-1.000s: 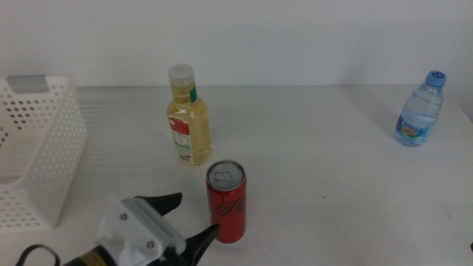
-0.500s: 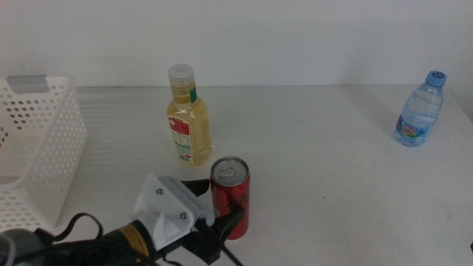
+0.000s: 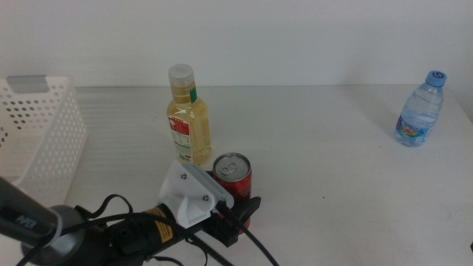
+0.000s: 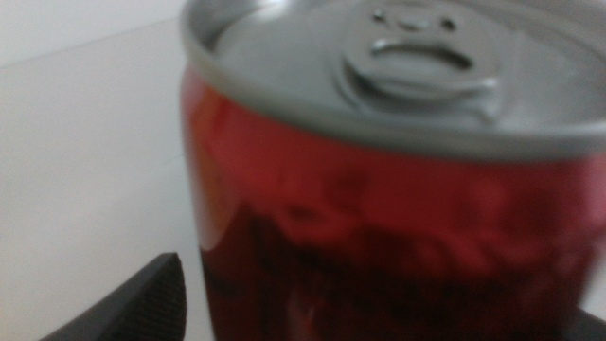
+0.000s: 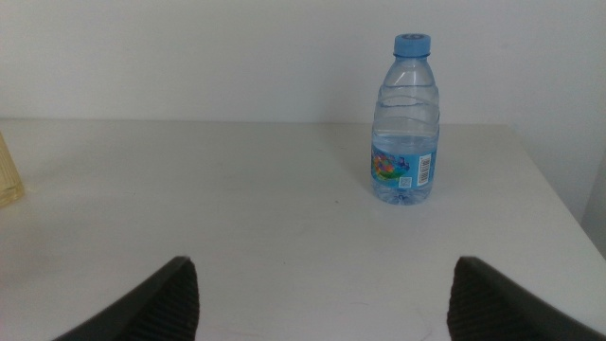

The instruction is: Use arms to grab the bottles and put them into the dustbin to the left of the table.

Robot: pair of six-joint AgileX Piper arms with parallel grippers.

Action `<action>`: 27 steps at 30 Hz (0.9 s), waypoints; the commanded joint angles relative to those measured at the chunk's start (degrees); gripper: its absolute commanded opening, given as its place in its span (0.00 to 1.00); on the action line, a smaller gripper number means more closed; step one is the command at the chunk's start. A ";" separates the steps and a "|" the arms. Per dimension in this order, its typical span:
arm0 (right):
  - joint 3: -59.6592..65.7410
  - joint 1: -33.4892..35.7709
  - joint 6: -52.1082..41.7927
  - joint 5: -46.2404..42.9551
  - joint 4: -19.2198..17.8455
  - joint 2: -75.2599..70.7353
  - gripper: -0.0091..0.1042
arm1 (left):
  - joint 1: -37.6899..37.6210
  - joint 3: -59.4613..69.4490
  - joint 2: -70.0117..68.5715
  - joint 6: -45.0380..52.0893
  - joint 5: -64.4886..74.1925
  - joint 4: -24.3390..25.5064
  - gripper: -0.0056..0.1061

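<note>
Left gripper [image 3: 235, 216] with jaws spread around the red soda can [image 3: 232, 185].
The right wrist view alone shows the spread right gripper [image 5: 317, 294] facing the water bottle [image 5: 405, 121] on the white table [image 3: 332, 170].

Three drink containers and a perforated bin on the white table [image 3: 332, 177]

A slim red soda can [image 3: 233, 185] is seen upright near the front, just before an upright clear bottle of yellow liquid [image 3: 188, 117] with white cap and red-green label. A small blue-capped water bottle [image 3: 420, 111] stands well apart at the far right. The white perforated dustbin [image 3: 44, 148] is set at the left edge.
</note>
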 commanded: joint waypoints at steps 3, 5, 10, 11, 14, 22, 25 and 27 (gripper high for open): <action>-0.48 -0.30 -0.56 -4.36 -0.49 -1.55 0.72 | -0.25 -3.10 -0.42 -1.52 -9.39 -0.31 0.86; -0.48 -0.30 -0.56 -4.36 -0.49 -1.55 0.72 | -0.25 -4.00 0.31 -2.20 -9.39 -0.05 0.86; -0.48 -0.30 -0.56 -4.36 -0.49 -1.55 0.72 | -0.25 -5.50 0.68 -3.93 -9.40 -0.11 0.85; -0.48 -0.30 -0.56 -4.36 -0.49 -1.55 0.72 | -0.25 -5.48 0.68 -3.93 -9.40 -0.11 0.84; -0.48 -0.30 -0.56 -4.36 -0.49 -1.55 0.72 | -0.25 -5.48 0.68 -3.88 -8.91 -0.11 0.77; -0.48 -0.30 -0.56 -4.36 -0.49 -1.55 0.72 | -0.03 -5.41 0.68 -3.93 -8.91 -0.64 0.29; -0.48 -0.30 -0.56 -4.36 -0.49 -1.55 0.72 | -0.03 -5.41 0.50 -3.80 -8.93 -1.21 0.01; -0.48 -0.30 -0.56 -4.36 -0.49 -1.55 0.72 | -0.03 -5.41 -1.75 -6.08 -5.12 -0.95 0.01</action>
